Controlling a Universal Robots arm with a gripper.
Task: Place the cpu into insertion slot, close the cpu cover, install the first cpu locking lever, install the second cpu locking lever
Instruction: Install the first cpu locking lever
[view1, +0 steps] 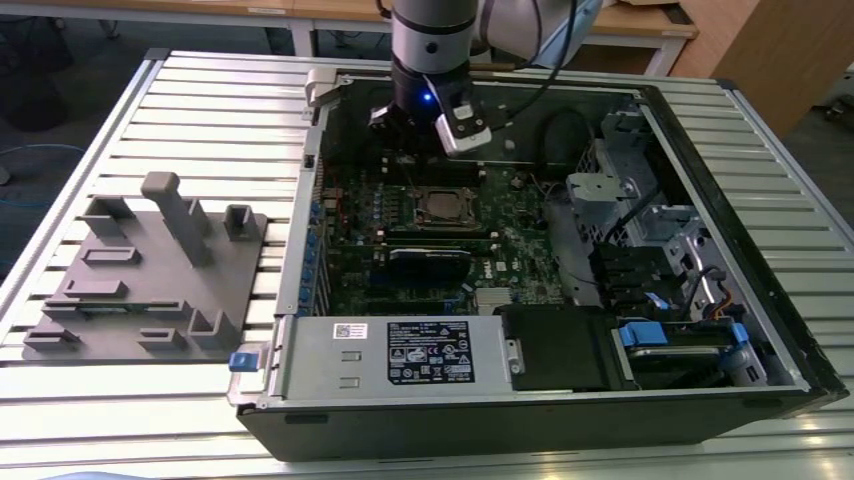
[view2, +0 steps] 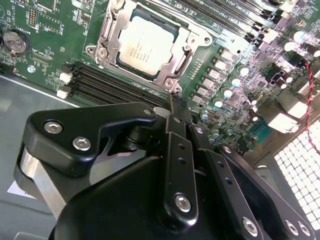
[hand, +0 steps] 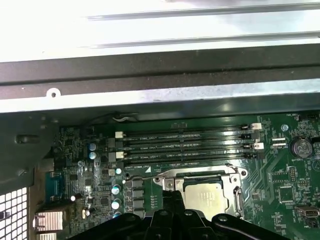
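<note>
The cpu (view2: 147, 45) lies flat in the insertion slot (view1: 438, 207), its dull silver top also visible in the first wrist view (hand: 206, 195). The cpu cover (view2: 107, 37) is down around it, and the chip shows through its window. My gripper (view2: 172, 102) hangs just above the motherboard beside the socket, between it and the memory slots (view2: 115, 85). Its fingers (view2: 175, 150) are shut together with nothing between them. In the exterior view the gripper (view1: 416, 145) is over the far end of the board, behind the socket.
The open computer case (view1: 747, 330) rests on a slatted table. A power supply with a label sticker (view1: 430, 350) fills the near end, and drive bays (view1: 641, 220) stand on the exterior view's right. A grey fixture plate (view1: 147, 270) sits on the left. The case wall (hand: 150, 95) rises beside the memory slots.
</note>
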